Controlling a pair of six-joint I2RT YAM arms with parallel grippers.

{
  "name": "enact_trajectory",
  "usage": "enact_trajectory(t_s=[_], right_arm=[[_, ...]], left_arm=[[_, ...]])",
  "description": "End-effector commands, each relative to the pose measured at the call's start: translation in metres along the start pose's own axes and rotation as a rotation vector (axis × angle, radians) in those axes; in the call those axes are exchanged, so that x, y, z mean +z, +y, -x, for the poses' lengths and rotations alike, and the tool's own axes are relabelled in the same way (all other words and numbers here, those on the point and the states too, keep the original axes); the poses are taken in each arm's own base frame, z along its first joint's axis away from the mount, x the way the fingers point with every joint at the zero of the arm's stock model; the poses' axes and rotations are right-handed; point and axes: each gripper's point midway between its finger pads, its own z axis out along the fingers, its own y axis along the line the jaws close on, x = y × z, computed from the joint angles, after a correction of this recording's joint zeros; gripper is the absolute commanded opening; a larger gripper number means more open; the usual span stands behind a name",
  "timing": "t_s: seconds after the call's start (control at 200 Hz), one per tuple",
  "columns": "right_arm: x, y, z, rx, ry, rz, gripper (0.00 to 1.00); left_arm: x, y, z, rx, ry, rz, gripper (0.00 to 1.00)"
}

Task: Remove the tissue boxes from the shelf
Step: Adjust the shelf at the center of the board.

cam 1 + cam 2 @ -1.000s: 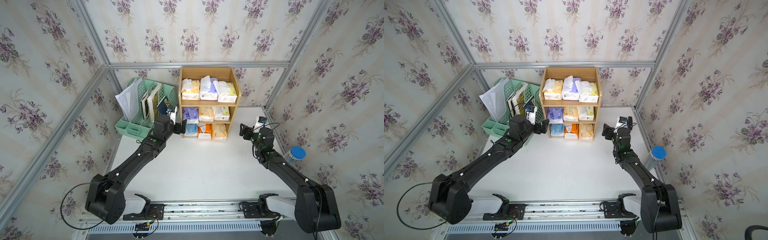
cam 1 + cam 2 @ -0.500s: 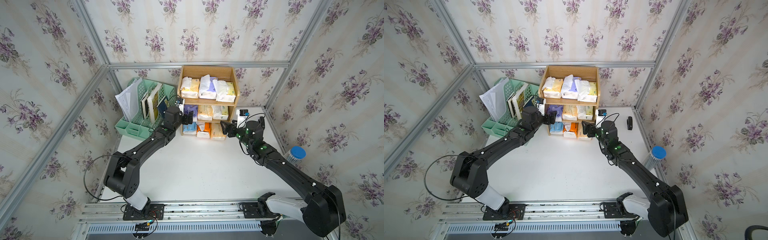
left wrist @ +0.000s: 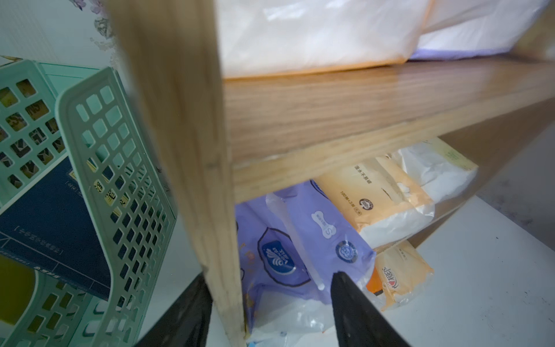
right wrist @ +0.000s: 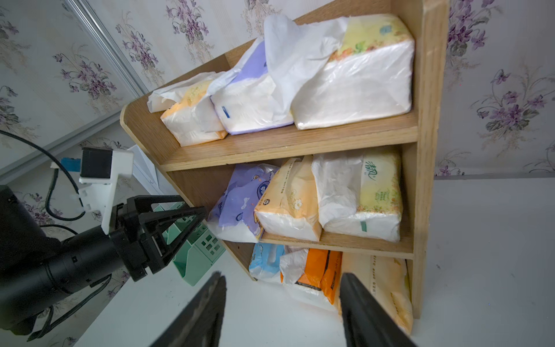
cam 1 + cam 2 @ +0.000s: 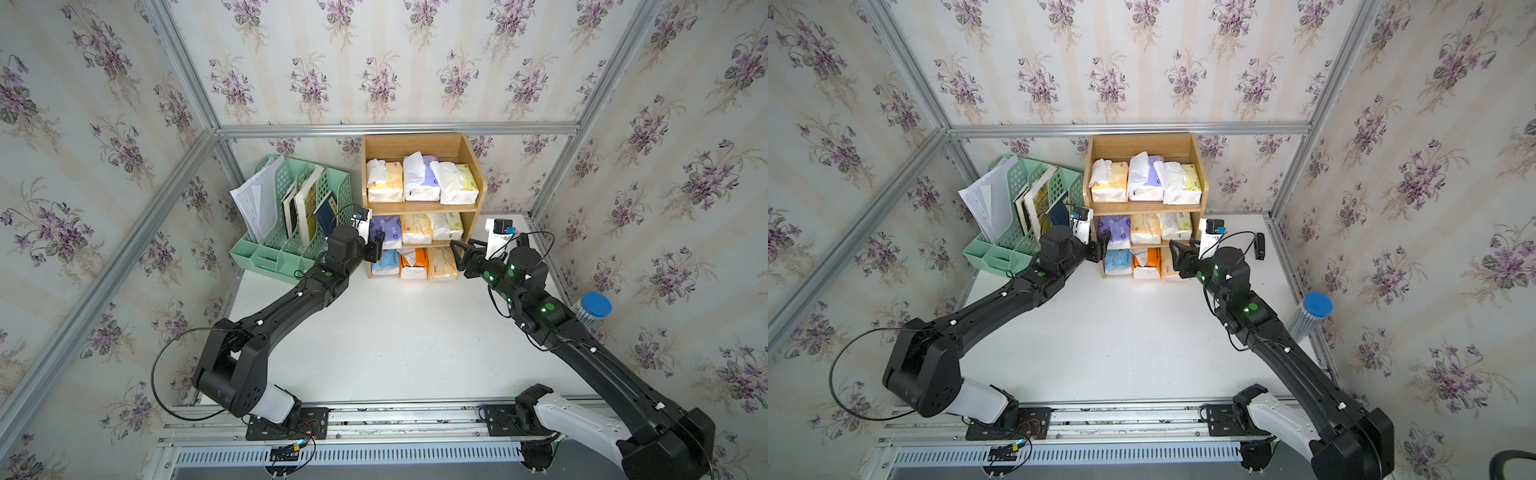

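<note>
Left tool point(image 3: 270, 275), jaws apart, straddles the 9 o'clock side panel of the shelf point(image 3: 180, 120), one finger at the purple pack point(image 3: 300, 240). Right tool point(image 4: 282, 275), open and empty, faces the orange pack point(image 4: 321, 267). The tissue boxes point(image 5: 419, 183) sit shelved at 12 o'clock on the surface point(image 5: 395, 332).

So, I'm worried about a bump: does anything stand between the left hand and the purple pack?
Yes: the side panel of the shelf sits between the fingers of the left hand, one outside it, one by the purple pack.
</note>
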Motion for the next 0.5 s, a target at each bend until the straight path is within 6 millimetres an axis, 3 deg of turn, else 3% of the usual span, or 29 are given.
enact_trajectory(t_s=[0.0,0.155,0.17,0.275,0.405,0.495], right_arm=[[-0.008,0.003,0.006,0.022,-0.013,0.006,0.61],[-0.017,0.006,0.025,0.046,-0.057,0.000,0.57],[-0.018,0.006,0.027,0.051,-0.061,-0.002,0.56],[-0.015,0.010,0.045,0.084,-0.080,-0.011,0.56],[0.000,0.020,0.062,0.140,-0.077,0.001,0.56],[0.019,0.030,0.062,0.157,-0.058,0.024,0.56]], left_arm=[[-0.010,-0.036,-0.002,0.029,-0.001,-0.149,0.64],[-0.022,-0.052,-0.018,0.063,0.025,-0.155,0.68],[-0.030,-0.053,-0.010,0.062,0.002,-0.156,0.68],[-0.040,-0.044,-0.017,0.050,0.023,-0.115,0.75],[-0.052,-0.028,-0.025,0.056,0.032,-0.040,0.84],[-0.058,-0.023,-0.027,0.060,0.042,-0.016,0.91]])
